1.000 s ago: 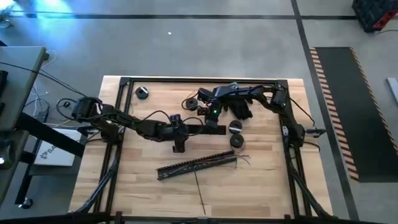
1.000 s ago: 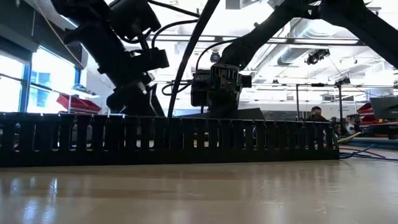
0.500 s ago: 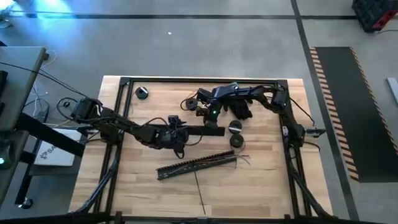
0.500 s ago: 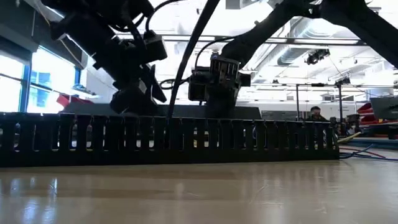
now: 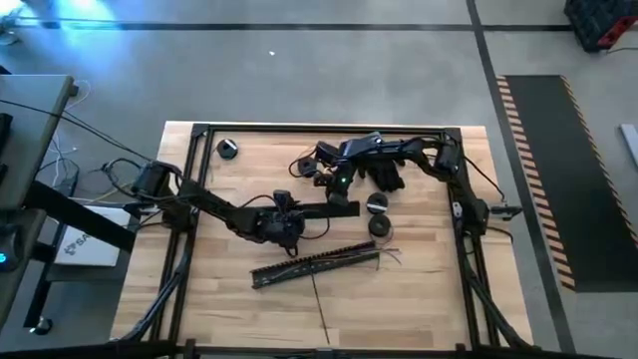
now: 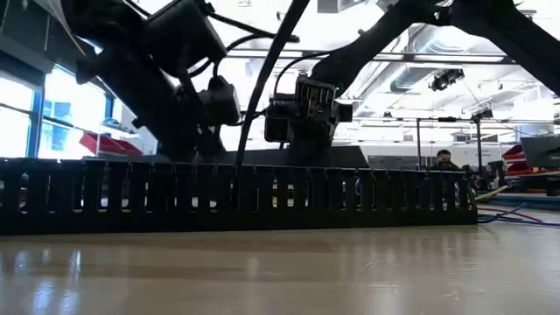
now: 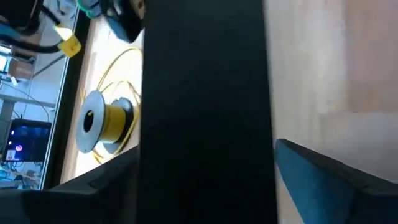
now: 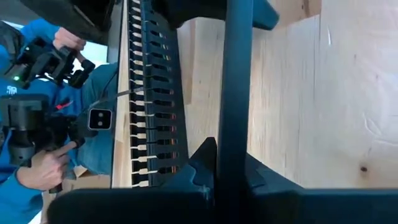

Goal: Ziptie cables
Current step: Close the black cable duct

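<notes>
Lying along the long black slotted plastic duct (image 5: 317,264) near the front middle of the wooden table (image 5: 429,299), the cables (image 5: 391,257) show mainly as thin pale ends that fan out past the duct's right end. A single thin dark strand (image 5: 320,309) runs from the duct towards the table's front edge. In the low view the duct's slotted wall (image 6: 236,197) spans most of the picture, and the wires behind it cannot be made out.

Just behind the duct, a flat black plastic strip (image 5: 329,208) lies crosswise between the two arms. The left gripper (image 5: 289,223) is at its left end; in the left wrist view the strip (image 7: 205,112) fills the gap, with the fingers (image 7: 323,168) pressed against both of its sides. The right gripper (image 5: 337,187) reaches in from the table's back right, and its wrist view shows the fingers (image 8: 202,165) closed on the strip (image 8: 235,93) edge-on, with the slotted duct (image 8: 155,93) beyond.

Four small round black spools sit on the table: one at the back left (image 5: 227,149), one near the back middle and two right of the strip (image 5: 377,202) (image 5: 380,225). A yellow wire spool (image 7: 102,121) stands near the table's edge. A person in a blue sleeve (image 8: 37,180) holds a dark device beyond the table.
</notes>
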You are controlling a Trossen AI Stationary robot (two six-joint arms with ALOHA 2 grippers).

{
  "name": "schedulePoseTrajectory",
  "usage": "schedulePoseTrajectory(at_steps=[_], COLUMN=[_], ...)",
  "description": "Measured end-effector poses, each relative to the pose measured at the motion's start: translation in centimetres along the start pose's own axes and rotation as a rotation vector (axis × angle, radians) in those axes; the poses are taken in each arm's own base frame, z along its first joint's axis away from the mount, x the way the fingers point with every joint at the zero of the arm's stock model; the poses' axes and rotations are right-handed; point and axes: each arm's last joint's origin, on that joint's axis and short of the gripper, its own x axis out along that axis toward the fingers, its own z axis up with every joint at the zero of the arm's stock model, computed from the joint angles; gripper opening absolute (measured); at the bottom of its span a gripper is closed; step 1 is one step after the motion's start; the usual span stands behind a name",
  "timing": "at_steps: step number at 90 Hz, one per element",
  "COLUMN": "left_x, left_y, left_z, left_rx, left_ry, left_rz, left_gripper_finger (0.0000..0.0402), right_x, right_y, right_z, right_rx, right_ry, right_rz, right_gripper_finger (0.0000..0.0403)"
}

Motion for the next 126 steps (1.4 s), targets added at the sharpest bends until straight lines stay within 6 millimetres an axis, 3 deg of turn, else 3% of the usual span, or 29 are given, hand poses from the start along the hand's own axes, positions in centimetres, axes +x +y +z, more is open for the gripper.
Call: schedulePoseTrajectory(at_steps=[29, 55, 66, 76, 92, 105, 116, 126], left_x=[-0.8, -0.9, -1.0, -1.3, -2.5, -4.3, -6.1, -7.5], left_y=[0.2, 0.1, -0.1, -0.4, -0.8, 0.5, 1.7, 2.9], left_z=[1.2, 1.2, 1.0, 0.8, 0.4, 1.3, 2.1, 2.7], left_rx=[-0.05, -0.116, -0.152, -0.166, -0.192, -0.248, -0.288, -0.33], left_ry=[0.045, 0.057, 0.073, 0.088, 0.12, 0.117, 0.07, 0.011], left_rz=[-0.038, -0.077, -0.107, -0.117, -0.17, -0.191, -0.212, -0.25], left_gripper_finger=[0.021, 0.0209, 0.0209, 0.0209, 0.0209, 0.0209, 0.0209, 0.0209], right_x=[0.1, 0.1, -0.2, -1.8, -6.3, -8.6, -7.7, -4.8], right_y=[-0.1, -0.1, 0.1, 1.3, 5.4, 11.3, 16.7, 19.3], right_z=[0.0, 0.1, 0.2, 0.2, -0.5, -2.7, -7.2, -12.0], right_rx=[0.008, 0.0, -0.019, -0.052, -0.106, -0.215, -0.329, -0.309], right_ry=[0.0, -0.005, -0.011, -0.026, -0.018, -0.024, -0.042, -0.137], right_rz=[-0.013, -0.032, -0.036, -0.05, -0.228, -0.331, -0.405, -0.514], right_gripper_finger=[0.0, 0.0003, 0.0034, 0.0084, 0.0134, 0.0133, 0.0118, 0.0104])
